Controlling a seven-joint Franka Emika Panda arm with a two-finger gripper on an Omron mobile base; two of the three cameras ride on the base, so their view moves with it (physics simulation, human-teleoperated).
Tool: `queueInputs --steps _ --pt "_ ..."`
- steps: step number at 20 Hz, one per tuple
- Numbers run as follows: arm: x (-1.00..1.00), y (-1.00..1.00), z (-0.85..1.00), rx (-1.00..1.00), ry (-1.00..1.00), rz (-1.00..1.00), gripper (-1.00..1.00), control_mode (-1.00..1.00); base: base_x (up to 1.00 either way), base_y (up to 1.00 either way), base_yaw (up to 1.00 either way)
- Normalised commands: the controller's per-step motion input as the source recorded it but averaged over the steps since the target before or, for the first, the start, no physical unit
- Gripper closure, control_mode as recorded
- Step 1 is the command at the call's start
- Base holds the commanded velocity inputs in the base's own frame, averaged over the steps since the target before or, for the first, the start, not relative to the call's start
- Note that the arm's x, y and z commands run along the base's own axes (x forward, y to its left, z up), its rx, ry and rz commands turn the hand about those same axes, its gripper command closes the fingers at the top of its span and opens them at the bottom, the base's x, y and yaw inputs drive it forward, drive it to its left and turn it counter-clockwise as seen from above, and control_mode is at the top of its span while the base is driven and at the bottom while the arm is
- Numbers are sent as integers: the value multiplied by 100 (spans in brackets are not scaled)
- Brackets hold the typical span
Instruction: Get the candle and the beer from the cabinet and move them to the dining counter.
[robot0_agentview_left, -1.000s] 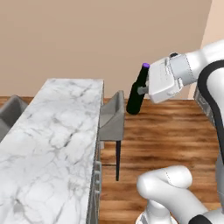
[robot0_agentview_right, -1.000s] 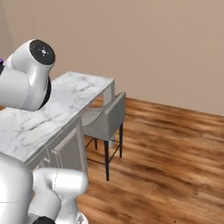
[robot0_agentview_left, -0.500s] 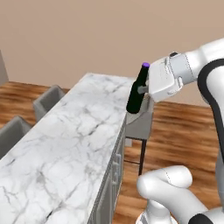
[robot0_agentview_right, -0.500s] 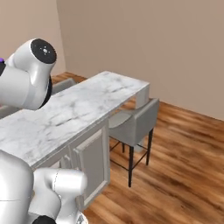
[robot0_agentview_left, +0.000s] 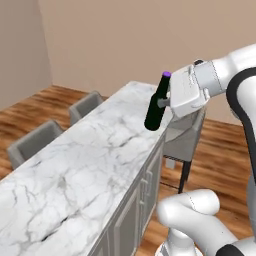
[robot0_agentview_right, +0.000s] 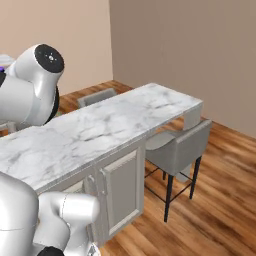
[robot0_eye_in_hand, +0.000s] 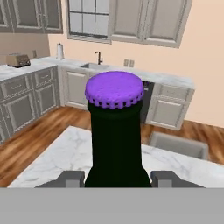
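Note:
The beer (robot0_agentview_left: 155, 109), a dark bottle with a purple cap, hangs upright over the right edge of the dining counter (robot0_agentview_left: 85, 165), held clear of its white marble top. My gripper (robot0_agentview_left: 162, 102) is shut on the bottle's upper body from the right. In the hand view the beer (robot0_eye_in_hand: 115, 131) stands in the middle, its purple cap on top, with a dark fingertip (robot0_eye_in_hand: 71, 178) on either side. The dining counter (robot0_agentview_right: 100, 130) runs away to the far right in the right base view. The candle and the cabinet are out of view.
Grey chairs (robot0_agentview_left: 84, 105) line the island's far side, and one chair (robot0_agentview_left: 183, 138) stands on my side under the hand; it is the chair (robot0_agentview_right: 177, 148) in the right base view. Wooden floor surrounds the island. Base cabinets and a sink (robot0_eye_in_hand: 97, 65) lie far behind.
The whole scene has shifted as the base drove: the counter has come closer and now lies beneath the bottle. The bottle stays in the shut gripper, in the same pose.

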Motion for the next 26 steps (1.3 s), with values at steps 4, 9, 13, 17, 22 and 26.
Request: queueInputs --steps 4,9,13,17,22,26 --pt "0 0 0 0 0 0 100 100 -2 14 32" --pt "0 0 0 0 0 0 100 100 23 -16 32" --pt "0 0 0 0 0 0 100 100 14 -72 38" --pt "0 0 0 0 0 0 100 100 19 -79 40" --pt "0 0 0 0 0 0 100 100 23 -65 38" --pt "0 0 0 0 0 0 100 100 29 -53 33"
